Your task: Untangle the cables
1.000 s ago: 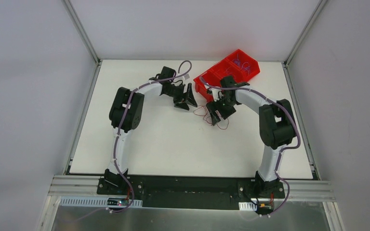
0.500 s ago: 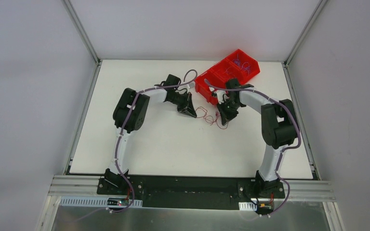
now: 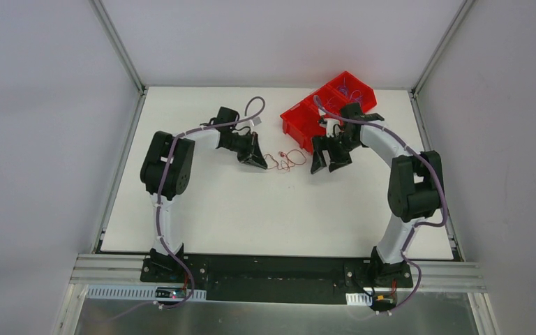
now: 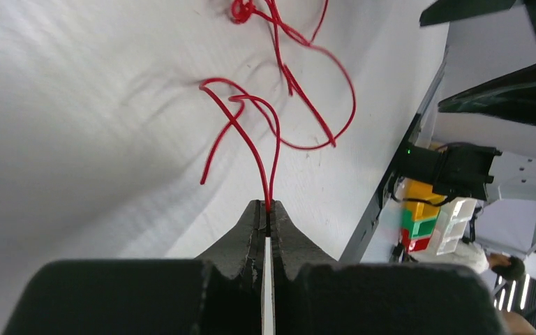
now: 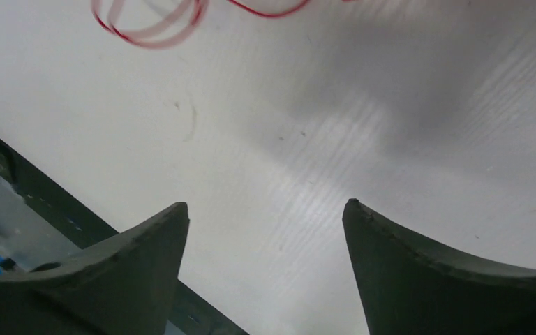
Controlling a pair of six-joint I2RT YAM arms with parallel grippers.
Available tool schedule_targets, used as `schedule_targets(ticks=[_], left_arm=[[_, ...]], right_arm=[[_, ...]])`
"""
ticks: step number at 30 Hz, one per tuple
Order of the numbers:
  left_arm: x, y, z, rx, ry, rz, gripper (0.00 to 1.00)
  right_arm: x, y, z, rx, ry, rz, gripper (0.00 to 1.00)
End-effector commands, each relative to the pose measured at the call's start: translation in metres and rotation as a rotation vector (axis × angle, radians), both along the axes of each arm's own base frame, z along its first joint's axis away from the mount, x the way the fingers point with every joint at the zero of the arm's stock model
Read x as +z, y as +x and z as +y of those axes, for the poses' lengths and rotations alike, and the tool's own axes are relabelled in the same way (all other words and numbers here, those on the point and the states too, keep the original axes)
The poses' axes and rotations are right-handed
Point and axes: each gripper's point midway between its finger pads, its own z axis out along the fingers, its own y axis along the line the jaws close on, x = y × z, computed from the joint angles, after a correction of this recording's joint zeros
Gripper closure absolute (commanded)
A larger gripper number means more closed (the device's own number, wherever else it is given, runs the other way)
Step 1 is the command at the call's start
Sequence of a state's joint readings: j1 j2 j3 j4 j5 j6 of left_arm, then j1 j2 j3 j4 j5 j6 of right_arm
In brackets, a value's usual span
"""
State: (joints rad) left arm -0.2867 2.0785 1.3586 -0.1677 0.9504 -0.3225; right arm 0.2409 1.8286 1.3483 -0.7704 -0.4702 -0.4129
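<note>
I work in what looks like a robotics lab test cell: a white table [image 3: 251, 216] boxed in by plain white panels [image 3: 42, 139] on aluminium posts [image 3: 117, 45], a slotted aluminium rail [image 3: 105, 269] along its near edge, and red parts bins [image 3: 296, 120] at its far right corner.

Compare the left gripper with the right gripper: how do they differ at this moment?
The left gripper is shut; the right gripper is open. The left gripper pinches a red wire; the right gripper holds nothing. Both are black, two-fingered, above the white table.
</note>
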Motion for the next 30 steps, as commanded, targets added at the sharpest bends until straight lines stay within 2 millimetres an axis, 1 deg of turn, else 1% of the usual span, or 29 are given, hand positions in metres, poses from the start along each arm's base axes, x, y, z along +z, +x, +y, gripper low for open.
schedule_targets(ticks=[1,5,7,10,12,14,17,20,23,26,29,30], left_arm=[[0.003,-0.033,-0.021,-0.107,-0.017,-0.001,1.0],[-0.006,-0.041,-0.032,-0.136,-0.013,0.018,1.0],[-0.013,-0.043,-0.038,-0.149,-0.01,0.034,1.0],[-0.021,-0.044,-0.044,-0.157,-0.009,0.054,1.0],[-0.026,-0.045,-0.046,-0.164,-0.016,0.073,1.0],[-0.032,-0.045,-0.046,-0.164,-0.018,0.093,1.0],[-0.037,-0.044,-0.047,-0.164,-0.026,0.115,1.0],[-0.039,-0.043,-0.049,-0.166,-0.037,0.132,1.0],[-0.04,-0.041,-0.05,-0.167,-0.041,0.138,1.0],[-0.041,-0.041,-0.05,-0.166,-0.042,0.142,1.0],[-0.043,-0.04,-0.048,-0.158,-0.041,0.151,1.0],[-0.043,-0.04,-0.047,-0.154,-0.042,0.159,1.0]], right_arm=[[0.021,0.014,0.039,-0.13,0.142,0.056,0.08],[0.014,0.023,0.061,-0.168,0.16,0.076,0.02],[0.016,0.027,0.071,-0.151,0.158,0.046,0.01],[0.021,0.036,0.083,-0.13,0.152,-0.042,0.01],[0.021,0.043,0.087,-0.096,0.143,-0.125,0.01],[0.02,0.047,0.091,-0.017,0.147,-0.213,0.01],[0.014,0.057,0.095,0.068,0.117,-0.331,0.01],[0.005,0.066,0.098,0.087,0.073,-0.35,0.01],[-0.004,0.07,0.103,0.101,0.034,-0.364,0.01],[-0.012,0.068,0.109,0.151,0.004,-0.383,0.01],[-0.026,0.062,0.11,0.194,-0.019,-0.357,0.01],[-0.026,0.062,0.112,0.198,-0.022,-0.35,0.01]])
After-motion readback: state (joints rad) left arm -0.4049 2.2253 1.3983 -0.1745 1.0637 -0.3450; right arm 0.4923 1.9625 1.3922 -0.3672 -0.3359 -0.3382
